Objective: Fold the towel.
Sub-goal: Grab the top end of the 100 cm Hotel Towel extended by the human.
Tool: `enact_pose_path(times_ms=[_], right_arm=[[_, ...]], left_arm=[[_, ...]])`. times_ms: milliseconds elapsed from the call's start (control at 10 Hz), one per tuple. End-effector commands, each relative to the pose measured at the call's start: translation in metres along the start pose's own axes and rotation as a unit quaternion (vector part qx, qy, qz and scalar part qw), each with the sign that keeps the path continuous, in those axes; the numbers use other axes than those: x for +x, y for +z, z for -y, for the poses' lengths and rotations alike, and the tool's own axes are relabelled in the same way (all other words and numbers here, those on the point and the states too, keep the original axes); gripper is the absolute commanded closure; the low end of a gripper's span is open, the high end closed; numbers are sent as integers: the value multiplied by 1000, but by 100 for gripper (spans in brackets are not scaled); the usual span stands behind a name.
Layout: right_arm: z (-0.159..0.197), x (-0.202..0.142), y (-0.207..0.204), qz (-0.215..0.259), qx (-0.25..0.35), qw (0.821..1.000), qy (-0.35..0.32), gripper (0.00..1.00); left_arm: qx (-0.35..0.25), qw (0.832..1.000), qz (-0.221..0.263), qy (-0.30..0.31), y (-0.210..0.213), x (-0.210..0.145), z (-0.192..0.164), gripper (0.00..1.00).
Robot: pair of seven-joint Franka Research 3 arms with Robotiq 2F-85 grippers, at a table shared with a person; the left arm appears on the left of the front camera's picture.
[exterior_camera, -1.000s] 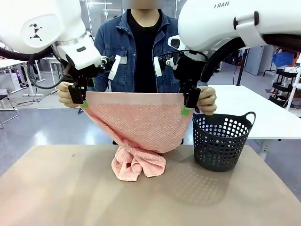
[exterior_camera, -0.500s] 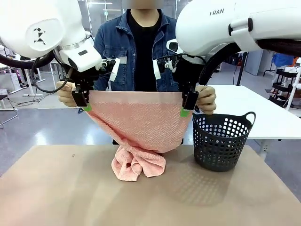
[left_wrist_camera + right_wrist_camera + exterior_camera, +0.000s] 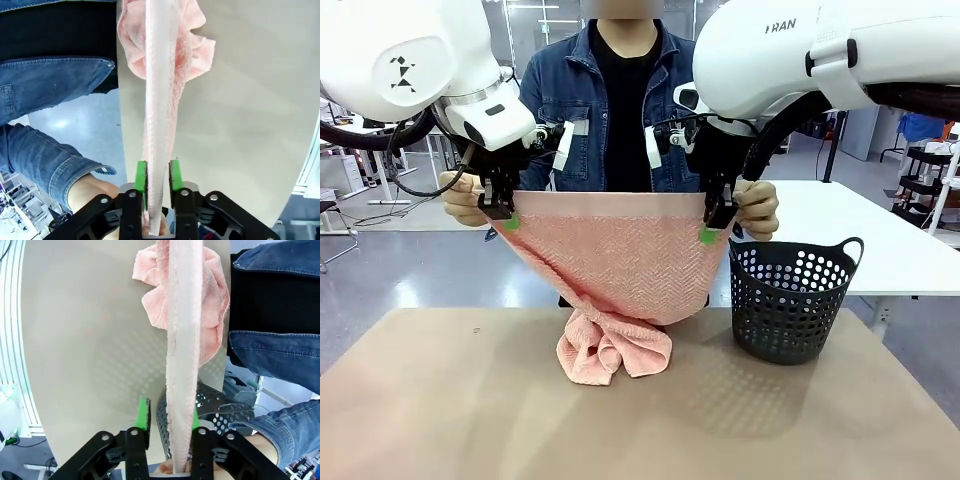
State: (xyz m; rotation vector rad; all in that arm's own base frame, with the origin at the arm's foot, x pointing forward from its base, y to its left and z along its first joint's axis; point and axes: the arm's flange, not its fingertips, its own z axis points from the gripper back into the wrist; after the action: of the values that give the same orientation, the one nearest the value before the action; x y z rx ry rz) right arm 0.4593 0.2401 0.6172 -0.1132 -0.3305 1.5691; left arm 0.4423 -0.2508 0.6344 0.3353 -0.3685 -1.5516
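Left gripper [image 3: 508,220] is straddling the towel [image 3: 620,255] top corner, pads narrow against both faces; can't tell if clamped. Right gripper [image 3: 710,232] is sitting open around the other corner. Person's hands [image 3: 463,198] are holding it up, lower end bunching on the bench [image 3: 440,400].

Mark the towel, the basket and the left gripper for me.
towel [image 3: 620,260], front view, hanging herringbone middle.
basket [image 3: 785,310], front view, perforated front wall.
left gripper [image 3: 508,218], front view, between its fingertips.
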Motion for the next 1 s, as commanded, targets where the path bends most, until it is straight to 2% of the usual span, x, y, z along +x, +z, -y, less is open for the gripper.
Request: enact_pose_path(times_ms=[0, 400, 500, 600, 900], right_arm=[[1, 6, 0, -12, -9, 1000, -15, 100], [-1, 3, 0, -7, -13, 1000, -21, 100], [-2, -2, -3, -8, -2, 1000, -22, 100], [0, 0, 1, 1, -2, 1000, -4, 100], [0, 0, 1, 1, -2, 1000, -4, 100]], left_arm=[[1, 1000, 1, 13, 6, -1, -2, 100], [-6, 1000, 8, 24, 6, -5, 0, 100], [-25, 999, 29, 31, 4, -8, 0, 100], [1, 1000, 1, 3, 1, -1, -1, 100], [1, 1000, 1, 3, 1, -1, -1, 100]])
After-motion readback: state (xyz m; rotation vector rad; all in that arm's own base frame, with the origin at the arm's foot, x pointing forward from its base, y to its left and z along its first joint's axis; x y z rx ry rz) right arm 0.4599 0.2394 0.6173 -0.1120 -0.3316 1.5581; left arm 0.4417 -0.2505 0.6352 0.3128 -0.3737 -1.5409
